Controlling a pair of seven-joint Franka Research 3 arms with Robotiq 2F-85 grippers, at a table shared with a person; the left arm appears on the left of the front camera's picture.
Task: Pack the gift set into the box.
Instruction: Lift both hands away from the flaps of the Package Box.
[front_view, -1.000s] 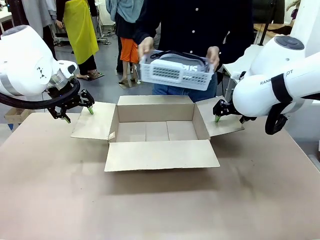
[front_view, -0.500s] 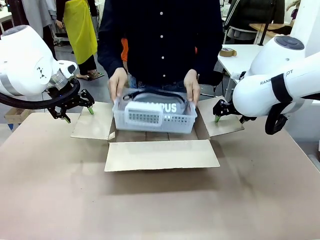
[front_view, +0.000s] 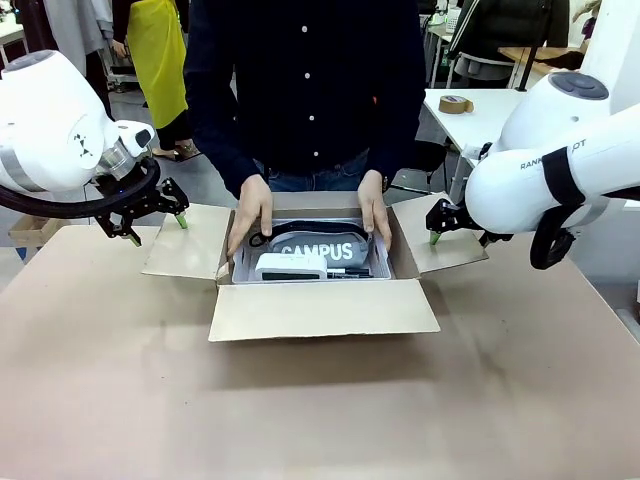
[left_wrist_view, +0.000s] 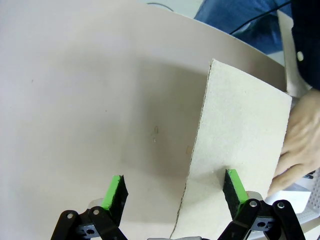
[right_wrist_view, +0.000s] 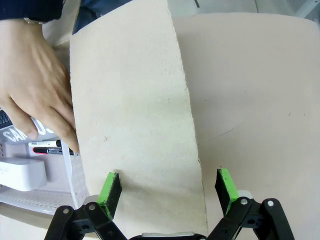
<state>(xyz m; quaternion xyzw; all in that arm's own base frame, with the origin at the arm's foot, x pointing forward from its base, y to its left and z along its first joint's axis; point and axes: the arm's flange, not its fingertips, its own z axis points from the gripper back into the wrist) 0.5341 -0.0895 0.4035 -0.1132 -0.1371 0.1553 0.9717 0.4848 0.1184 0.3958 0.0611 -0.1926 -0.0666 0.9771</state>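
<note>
The box (front_view: 320, 310) stands open mid-table with all flaps spread. Inside it sits the gift set (front_view: 312, 258): a pale tray with the grey "CAMPUS" pouch, black strap, white item and pen. A person's hands (front_view: 248, 212) hold the tray's two ends. My left gripper (front_view: 158, 230) hovers open over the left flap's outer edge (left_wrist_view: 240, 150), its own view centred at left gripper (left_wrist_view: 175, 192). My right gripper (front_view: 445, 226) is open over the right flap (right_wrist_view: 135, 110), seen close at right gripper (right_wrist_view: 167, 190). The tray (right_wrist_view: 30, 175) and a hand (right_wrist_view: 35, 90) show beside that flap.
The brown table (front_view: 320, 420) has free room in front of the box. A tape roll (front_view: 457, 104) lies on a white table behind at the right. Other people stand farther back at the left.
The person has lowered the tray from chest height down into the box. Both arms have stayed where they were.
</note>
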